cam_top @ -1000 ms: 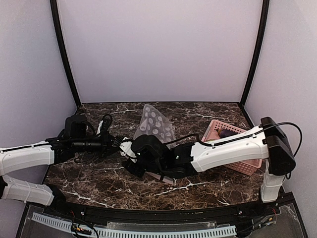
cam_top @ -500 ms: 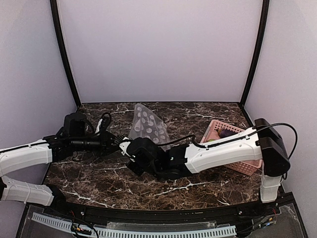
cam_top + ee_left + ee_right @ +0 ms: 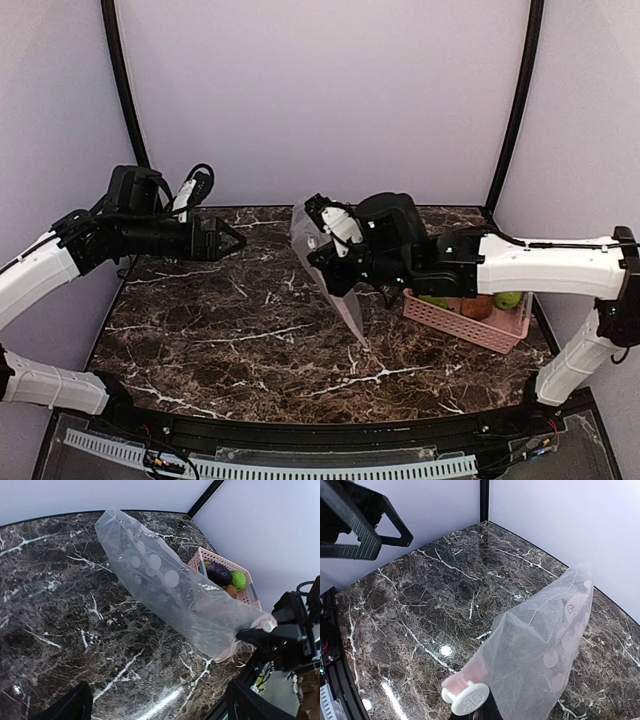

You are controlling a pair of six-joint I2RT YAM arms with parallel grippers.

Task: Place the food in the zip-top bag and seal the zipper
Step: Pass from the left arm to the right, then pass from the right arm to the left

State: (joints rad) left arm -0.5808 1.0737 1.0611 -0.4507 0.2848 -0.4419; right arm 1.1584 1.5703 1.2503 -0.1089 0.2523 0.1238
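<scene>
Clear white-dotted plastic zip-top bag [image 3: 165,580] hangs empty, pinched by right gripper [image 3: 247,634]; left gripper [image 3: 230,240] gapes, holding nothing; toy food [image 3: 239,580] sits unbagged in pink slotted plastic basket [image 3: 468,328] beside right gripper.

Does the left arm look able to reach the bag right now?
Probably yes. The left gripper is open and points toward the zip-top bag, which the right gripper holds up by one end. Nothing visible stands between them.

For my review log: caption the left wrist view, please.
Right gripper holds the dotted zip-top bag by its zipper end; toy food in pink basket.
</scene>
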